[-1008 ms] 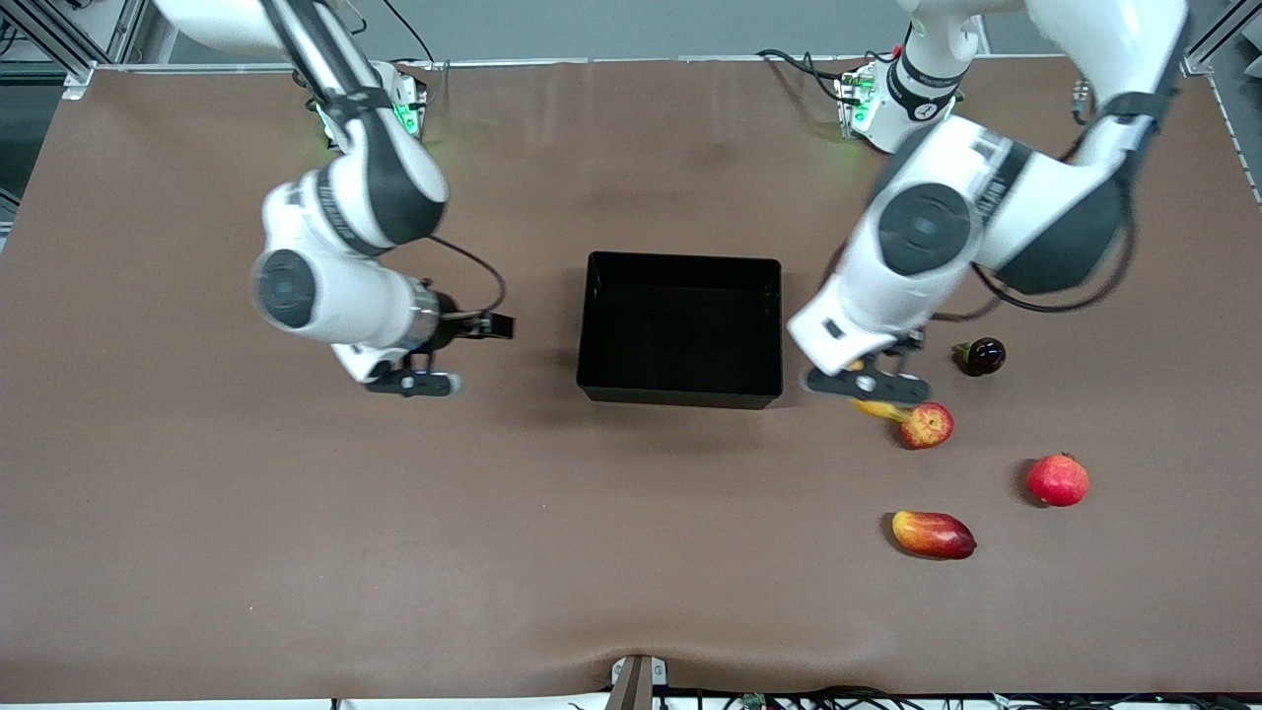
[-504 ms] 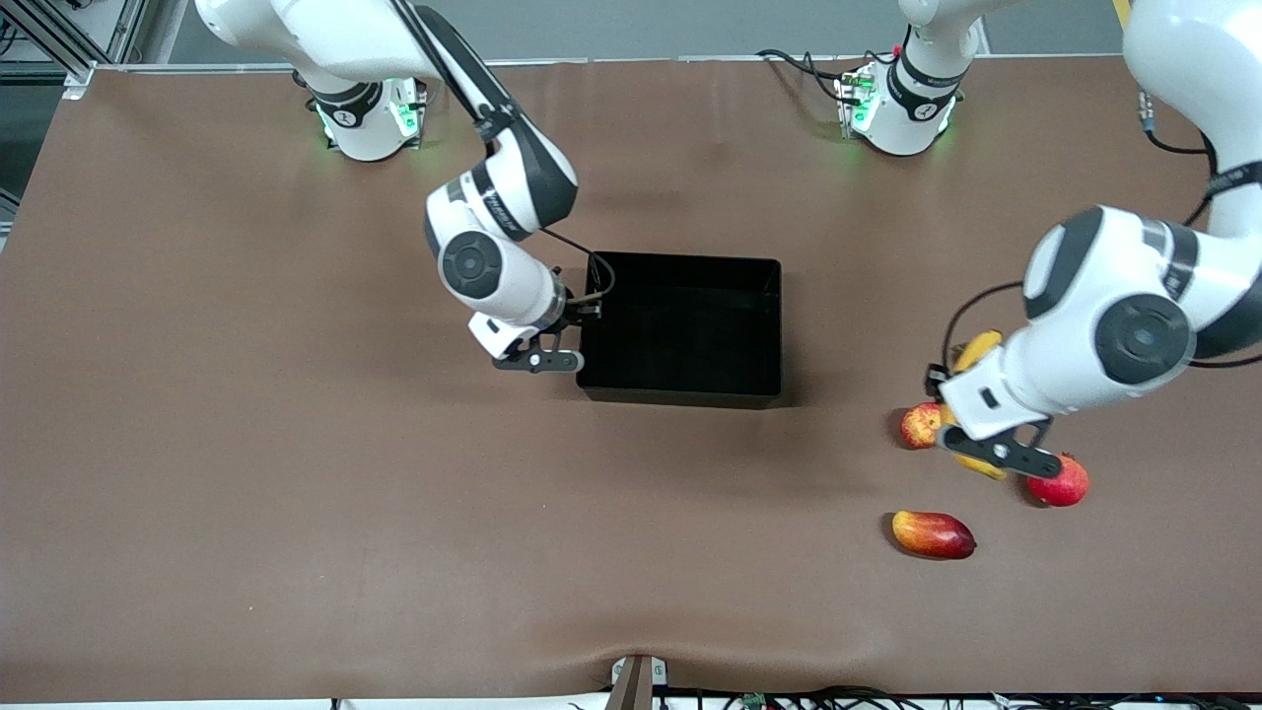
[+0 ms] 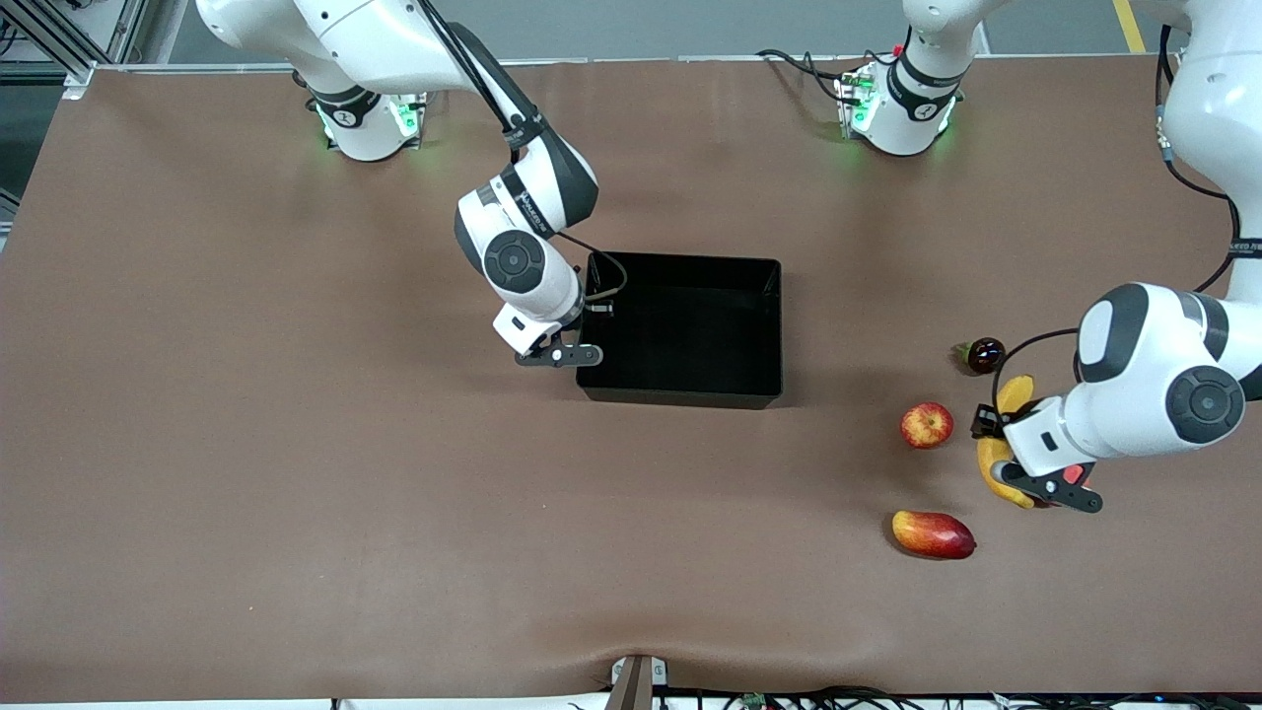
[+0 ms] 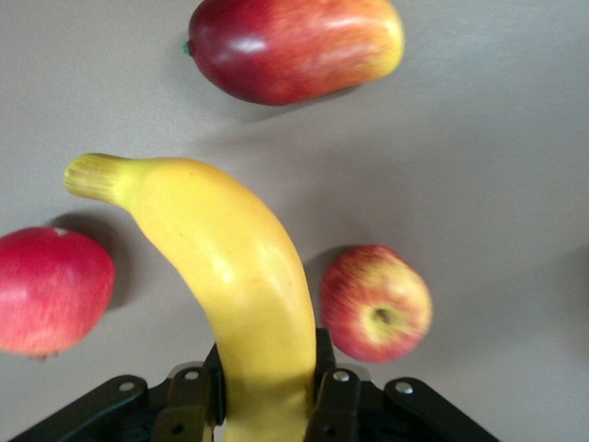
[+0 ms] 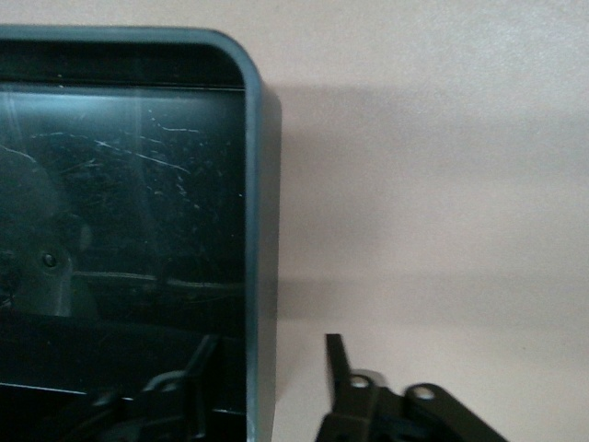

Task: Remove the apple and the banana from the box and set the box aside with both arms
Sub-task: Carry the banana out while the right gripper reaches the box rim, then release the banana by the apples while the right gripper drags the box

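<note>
My left gripper (image 3: 1020,471) is shut on the yellow banana (image 3: 1015,392) and holds it above the table, over the ground between the apple and the plain red fruit. In the left wrist view the banana (image 4: 230,276) sticks out from the left gripper (image 4: 267,391). The small red-yellow apple (image 3: 927,425) lies on the table and also shows in the left wrist view (image 4: 375,302). The black box (image 3: 680,397) stands mid-table. My right gripper (image 3: 584,341) is open astride the box's wall at the right arm's end, one finger inside and one outside. The right wrist view shows that wall (image 5: 262,230) between the fingers of the right gripper (image 5: 267,368).
A red-yellow mango (image 3: 933,533) lies nearer the camera than the apple, and shows in the left wrist view (image 4: 294,46). A plain red round fruit (image 4: 51,290) sits under my left hand, mostly hidden in the front view. A small dark object (image 3: 984,355) lies farther back.
My left gripper has lowered the banana and carried it toward the left arm's end. My right gripper has moved across to the box's wall.
</note>
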Controlling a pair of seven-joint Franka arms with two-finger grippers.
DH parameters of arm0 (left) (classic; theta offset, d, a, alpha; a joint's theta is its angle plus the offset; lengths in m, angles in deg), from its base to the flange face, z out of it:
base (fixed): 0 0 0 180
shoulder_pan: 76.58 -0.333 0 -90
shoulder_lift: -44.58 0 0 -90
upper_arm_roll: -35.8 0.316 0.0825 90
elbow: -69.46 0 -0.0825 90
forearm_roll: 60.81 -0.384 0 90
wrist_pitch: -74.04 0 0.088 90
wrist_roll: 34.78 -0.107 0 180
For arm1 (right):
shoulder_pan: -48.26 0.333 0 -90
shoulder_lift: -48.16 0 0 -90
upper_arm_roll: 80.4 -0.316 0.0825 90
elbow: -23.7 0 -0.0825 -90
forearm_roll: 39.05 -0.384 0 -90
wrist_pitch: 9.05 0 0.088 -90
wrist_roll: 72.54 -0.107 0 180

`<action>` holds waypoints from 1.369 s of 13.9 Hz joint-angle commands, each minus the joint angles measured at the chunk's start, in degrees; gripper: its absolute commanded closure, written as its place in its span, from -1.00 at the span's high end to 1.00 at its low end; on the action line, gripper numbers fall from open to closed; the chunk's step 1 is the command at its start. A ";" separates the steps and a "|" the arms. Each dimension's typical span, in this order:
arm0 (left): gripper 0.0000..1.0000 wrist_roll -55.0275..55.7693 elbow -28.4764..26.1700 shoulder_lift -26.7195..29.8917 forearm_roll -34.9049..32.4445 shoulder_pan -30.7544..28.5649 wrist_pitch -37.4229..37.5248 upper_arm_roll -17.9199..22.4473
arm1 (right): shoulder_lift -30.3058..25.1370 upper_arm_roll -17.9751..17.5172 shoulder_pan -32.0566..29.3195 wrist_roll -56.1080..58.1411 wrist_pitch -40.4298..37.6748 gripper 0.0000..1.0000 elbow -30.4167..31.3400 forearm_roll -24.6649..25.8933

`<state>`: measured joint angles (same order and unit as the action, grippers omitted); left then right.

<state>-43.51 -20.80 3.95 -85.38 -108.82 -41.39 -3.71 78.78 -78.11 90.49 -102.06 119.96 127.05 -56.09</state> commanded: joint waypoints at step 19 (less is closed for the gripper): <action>1.00 -0.94 -8.60 -2.97 -7.95 -2.21 -14.74 4.79 | -12.69 1.23 -31.74 17.71 -31.01 -1.00 -5.27 0.60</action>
<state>-45.42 -27.16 -1.34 -92.47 -109.32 -55.29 1.47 67.53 -75.77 66.14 -91.53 91.11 120.80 -55.60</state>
